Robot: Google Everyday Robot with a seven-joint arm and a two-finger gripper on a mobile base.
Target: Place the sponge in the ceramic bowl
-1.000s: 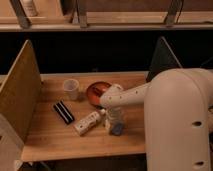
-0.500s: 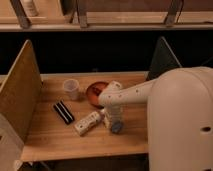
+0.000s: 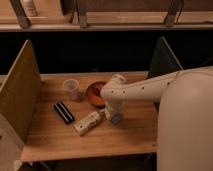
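Observation:
The blue-grey sponge (image 3: 116,119) hangs at the tip of my gripper (image 3: 114,114), just above the wooden table, and the gripper is shut on it. My white arm comes in from the right and bends down over it. The reddish-brown ceramic bowl (image 3: 94,93) sits just left of and behind the gripper, its right side partly hidden by the arm's wrist. The sponge is outside the bowl, in front of its right rim.
A white bottle (image 3: 89,122) lies on its side left of the sponge. A black striped block (image 3: 63,112) lies further left, and a translucent cup (image 3: 71,89) stands beside the bowl. Upright panels (image 3: 20,92) wall the table (image 3: 80,142) at both sides.
The gripper and the sponge have risen a little from the table and shifted slightly toward the bowl. The other objects have not moved.

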